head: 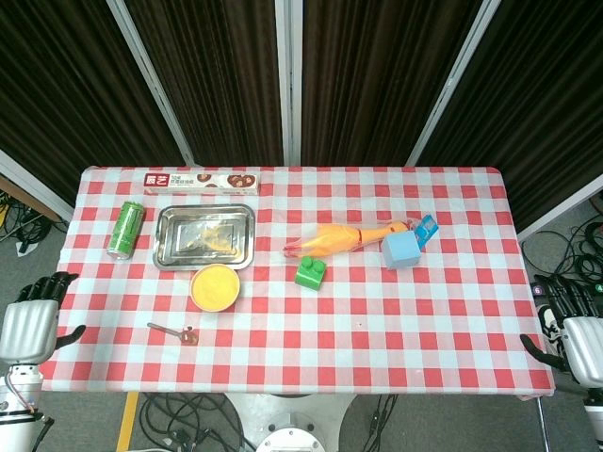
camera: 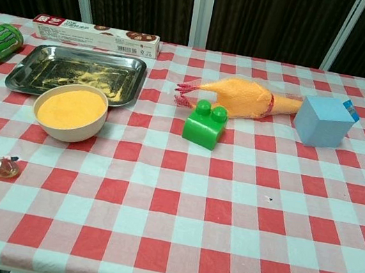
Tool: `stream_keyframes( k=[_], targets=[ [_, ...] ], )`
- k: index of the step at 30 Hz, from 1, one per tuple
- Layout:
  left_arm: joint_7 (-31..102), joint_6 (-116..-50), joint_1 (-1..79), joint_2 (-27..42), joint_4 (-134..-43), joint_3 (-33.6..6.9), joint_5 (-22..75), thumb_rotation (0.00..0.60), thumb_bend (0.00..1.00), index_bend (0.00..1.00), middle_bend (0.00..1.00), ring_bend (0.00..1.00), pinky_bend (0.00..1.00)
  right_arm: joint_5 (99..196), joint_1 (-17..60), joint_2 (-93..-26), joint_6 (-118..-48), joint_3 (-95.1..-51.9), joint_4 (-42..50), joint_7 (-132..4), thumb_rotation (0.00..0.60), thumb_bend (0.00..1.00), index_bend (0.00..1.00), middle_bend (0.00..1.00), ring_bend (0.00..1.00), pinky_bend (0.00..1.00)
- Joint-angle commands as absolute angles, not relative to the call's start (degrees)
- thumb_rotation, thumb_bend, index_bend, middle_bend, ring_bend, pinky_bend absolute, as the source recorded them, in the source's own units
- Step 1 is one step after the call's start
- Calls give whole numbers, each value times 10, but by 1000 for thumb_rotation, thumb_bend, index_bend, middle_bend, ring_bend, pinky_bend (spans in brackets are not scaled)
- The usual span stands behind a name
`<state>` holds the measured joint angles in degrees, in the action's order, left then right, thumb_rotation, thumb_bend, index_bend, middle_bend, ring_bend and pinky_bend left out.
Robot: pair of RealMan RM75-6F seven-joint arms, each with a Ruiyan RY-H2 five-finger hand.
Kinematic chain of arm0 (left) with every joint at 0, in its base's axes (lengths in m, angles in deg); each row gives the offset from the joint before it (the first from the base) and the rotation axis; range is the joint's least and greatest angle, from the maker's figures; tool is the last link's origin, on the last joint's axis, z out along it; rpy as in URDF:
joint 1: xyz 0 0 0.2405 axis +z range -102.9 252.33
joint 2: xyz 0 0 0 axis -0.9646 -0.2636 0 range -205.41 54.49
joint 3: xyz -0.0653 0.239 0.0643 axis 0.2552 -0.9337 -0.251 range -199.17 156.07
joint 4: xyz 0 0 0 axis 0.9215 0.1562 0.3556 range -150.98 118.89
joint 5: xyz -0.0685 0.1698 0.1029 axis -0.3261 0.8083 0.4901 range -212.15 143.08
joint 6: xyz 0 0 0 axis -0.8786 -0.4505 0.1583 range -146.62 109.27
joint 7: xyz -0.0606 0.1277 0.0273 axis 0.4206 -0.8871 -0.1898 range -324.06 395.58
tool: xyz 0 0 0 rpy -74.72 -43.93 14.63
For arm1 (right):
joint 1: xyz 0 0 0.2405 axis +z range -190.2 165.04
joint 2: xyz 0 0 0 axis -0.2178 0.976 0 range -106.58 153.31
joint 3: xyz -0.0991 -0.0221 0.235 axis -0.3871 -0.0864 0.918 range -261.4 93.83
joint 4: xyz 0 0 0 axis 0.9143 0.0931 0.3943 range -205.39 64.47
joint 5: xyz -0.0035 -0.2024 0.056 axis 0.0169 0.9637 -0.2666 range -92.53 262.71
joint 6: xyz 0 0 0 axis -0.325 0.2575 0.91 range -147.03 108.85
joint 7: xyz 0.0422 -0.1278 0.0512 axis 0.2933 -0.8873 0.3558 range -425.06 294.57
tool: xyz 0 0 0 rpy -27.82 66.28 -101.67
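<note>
The spoon [head: 171,330] is lying flat near the front left corner of the table [head: 396,348], its bowl pointing right, and it is the thing nearest the left hand [head: 33,315]. That hand is hanging off the left edge, well apart from the spoon, holding nothing, with its dark fingers [head: 49,285] loosely apart. Just behind the spoon, a bowl [head: 215,286] of yellow powder is sitting, and behind that a metal tray [head: 204,235] dusted with the same yellow. A green can [head: 124,229] is lying on its side by the left edge, beside the tray, and a long biscuit box [head: 201,179] is resting along the back edge. Toward the middle, a green block [head: 311,272] is standing just in front of a rubber chicken [head: 350,237], whose head is reaching a blue cube [head: 400,250]. The right hand [head: 575,325] is waiting off the right edge, empty too, fingers slightly spread.
</note>
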<state>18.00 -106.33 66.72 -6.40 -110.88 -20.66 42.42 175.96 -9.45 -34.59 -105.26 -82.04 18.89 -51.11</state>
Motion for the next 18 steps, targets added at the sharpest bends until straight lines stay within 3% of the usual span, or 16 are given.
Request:
stream_keyframes(
  k=[1,10,14,16,18],
  targets=[
    [175,-1062,670,-64,-1109,-204,420,600,141,266,298,235,285,1759,-94,-347,-1051,-822,189,-511,600,175,0,104,0,45],
    [178,-1059,670,-69,-1103,-200,445,600,141,270,301,235,284,1758,-101,-345,-1064,-822,186,-508,600,171,0,103,0,45],
    [181,-1024,650,-76,-1102,-204,465,600,140,298,319,241,285,1756,-100,-338,-1067,-818,188,-512,600,170,0,105,0,45],
    [189,-995,633,-77,-1095,-206,477,600,139,321,353,276,289,1755,-99,-335,-1066,-816,190,-515,600,170,0,107,0,45],
    [195,-967,615,-73,-1083,-205,483,600,141,354,444,374,372,1756,-97,-333,-1065,-815,193,-516,600,170,0,109,0,44]
  ],
)
